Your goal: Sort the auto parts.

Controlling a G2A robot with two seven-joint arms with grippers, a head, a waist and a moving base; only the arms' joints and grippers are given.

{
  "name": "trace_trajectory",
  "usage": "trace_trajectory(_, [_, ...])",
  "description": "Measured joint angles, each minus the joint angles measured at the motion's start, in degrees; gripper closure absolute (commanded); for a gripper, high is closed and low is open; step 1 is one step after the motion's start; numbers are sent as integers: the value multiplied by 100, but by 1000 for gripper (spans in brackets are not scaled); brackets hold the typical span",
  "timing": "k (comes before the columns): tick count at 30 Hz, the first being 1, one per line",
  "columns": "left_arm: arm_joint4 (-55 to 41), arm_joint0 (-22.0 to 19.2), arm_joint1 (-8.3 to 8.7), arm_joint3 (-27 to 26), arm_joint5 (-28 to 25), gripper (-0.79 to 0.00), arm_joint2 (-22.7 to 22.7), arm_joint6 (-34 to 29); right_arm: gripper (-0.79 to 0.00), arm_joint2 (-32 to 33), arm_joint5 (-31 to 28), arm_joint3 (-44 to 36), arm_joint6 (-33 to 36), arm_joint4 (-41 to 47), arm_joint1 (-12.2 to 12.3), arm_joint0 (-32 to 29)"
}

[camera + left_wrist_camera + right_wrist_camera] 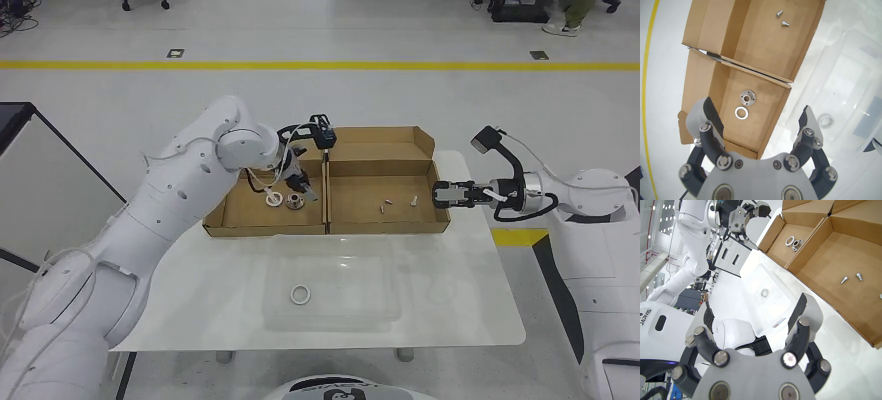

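Top view: on the white counter [450, 300] the sorting looks nearly done, judging by what lies in the cardboard boxes [385, 160], two separate open boxes standing side by side. Just in front of the boxes sits a clear tray [390, 300]. The left tool [757, 107] hangs over one box, fingers spread wide and holding nothing. The right tool [755, 303] sits just off the other box's outer end wall, equally wide and empty.

Under the left tool a flanged hub [747, 97] and a flat washer [742, 113] lie almost touching on the box floor. The other box holds small screws [779, 14]. One collar ring [826, 121] is left in the clear tray, outside the boxes.

My reading is that the step in hand falls between a placement and the last pick. The next move calls for a tool to leave the boxes, come down over the tray's low wall, close on the collar ring and carry it to the hub's box.

The counter is smooth and glossy. The boxes are matt brown corrugated card with folded flaps and a thin gap between them. The tray is transparent, shiny plastic with rounded corners, so its rim is hard to pick out. Both tools have pale finger shells faced with black ribbed pads. The hub is machined bright metal, round, with a centre bore and smaller holes around it. The washer is thin and flat, the collar thicker and duller. The screws are short, cylinder-headed and likely to roll.
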Motion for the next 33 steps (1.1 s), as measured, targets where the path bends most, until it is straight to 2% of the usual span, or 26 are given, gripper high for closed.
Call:
trace_trajectory(4, [-318,297,406,-1048,331,-785,-11,-329,-785,0,0,0,0,0,0,0])
trace_trajectory(7, [-458,396,644,-1599,507,-785,114,-505,-785,0,0,0,0,0,0,0])
trace_trajectory(16, [-1063,279,1191,-2592,890,-785,642,-885,-785,0,0,0,0,0,0,0])
trace_trajectory(20, [-1109,195,1343,-2789,955,-785,841,-949,-785,0,0,0,0,0,0,0])
trace_trajectory(23, [-1221,228,1407,-2902,965,-785,822,-959,-785,0,0,0,0,0,0,0])
trace_trajectory(33, [-1200,237,1412,-2935,967,-785,810,-960,-785,0,0,0,0,0,0,0])
